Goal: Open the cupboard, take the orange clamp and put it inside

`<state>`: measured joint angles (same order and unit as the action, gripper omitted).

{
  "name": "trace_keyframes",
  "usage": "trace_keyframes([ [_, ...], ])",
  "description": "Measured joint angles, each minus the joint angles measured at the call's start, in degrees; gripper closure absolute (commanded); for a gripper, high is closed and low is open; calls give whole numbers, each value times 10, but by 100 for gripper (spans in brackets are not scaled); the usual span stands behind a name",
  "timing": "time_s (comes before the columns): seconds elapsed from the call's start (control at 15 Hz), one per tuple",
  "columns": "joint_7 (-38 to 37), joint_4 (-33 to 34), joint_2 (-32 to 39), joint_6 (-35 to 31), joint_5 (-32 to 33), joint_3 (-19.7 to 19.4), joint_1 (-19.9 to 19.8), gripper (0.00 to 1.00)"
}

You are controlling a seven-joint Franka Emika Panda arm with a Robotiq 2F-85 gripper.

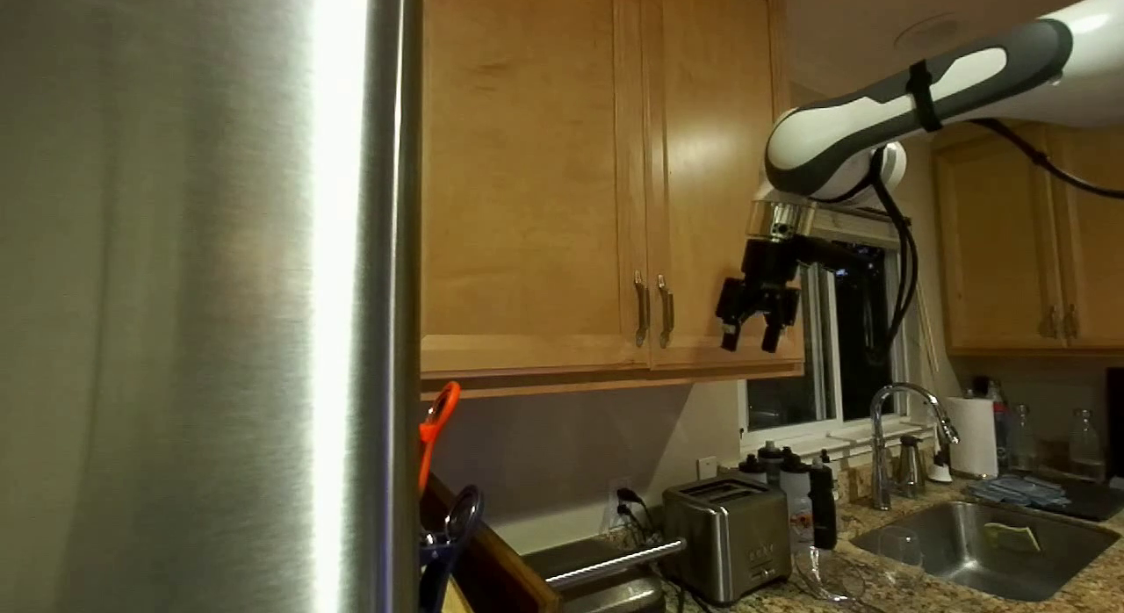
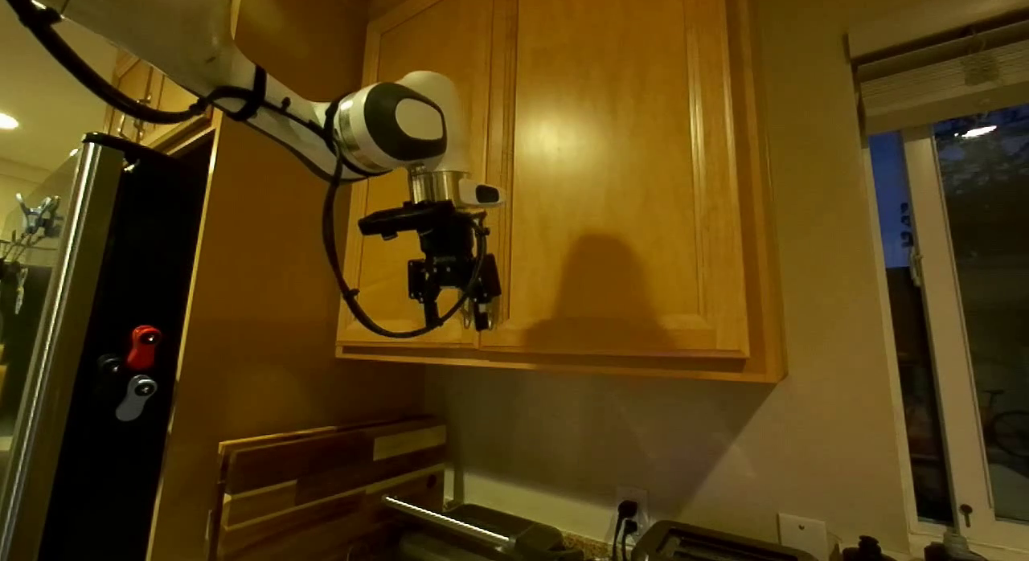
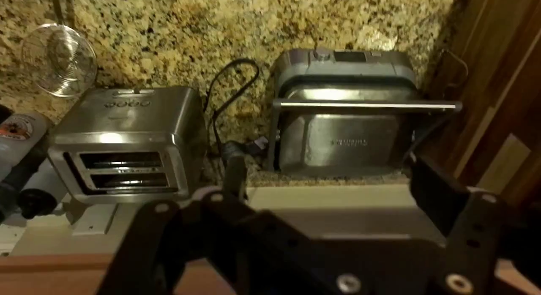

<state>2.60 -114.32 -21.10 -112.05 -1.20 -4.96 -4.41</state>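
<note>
Honey-brown wood across the middle of an exterior view: the cupboard, with both panelled doors closed and slim metal handles side by side low at the seam. Hanging before the door nearer the window, tips down: the black gripper, with fingers spread and a gap between. To the left, the brushed-steel fridge panel; just past its edge, lower than the cupboard, the orange clamp, upright, with its rounded end on top, partly hidden by the steel. Below it, a dark blue looped piece. Lower right, a steel toaster.

In an exterior view, on the black fridge side, a red clip (the clamp itself or another piece, impossible to tell) above a grey clip. Before the closed doors, the gripper, with fingers apart and a black cable curving past. Lower down, wooden cutting boards on edge.

In the wrist view, fingers dark along the bottom, wide apart. Beyond, on a speckled stone counter, the toaster and a lidded steel appliance, with a power cord looping between.
</note>
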Motion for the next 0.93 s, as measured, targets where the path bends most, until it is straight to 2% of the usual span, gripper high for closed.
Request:
trace_keyframes([
  [0.33,-69,0,2,-126,-7,27,0,0],
  [0.53,-80,0,5,-138,7,40,0,0],
  [0.93,-80,3,8,-146,6,40,-1,0],
])
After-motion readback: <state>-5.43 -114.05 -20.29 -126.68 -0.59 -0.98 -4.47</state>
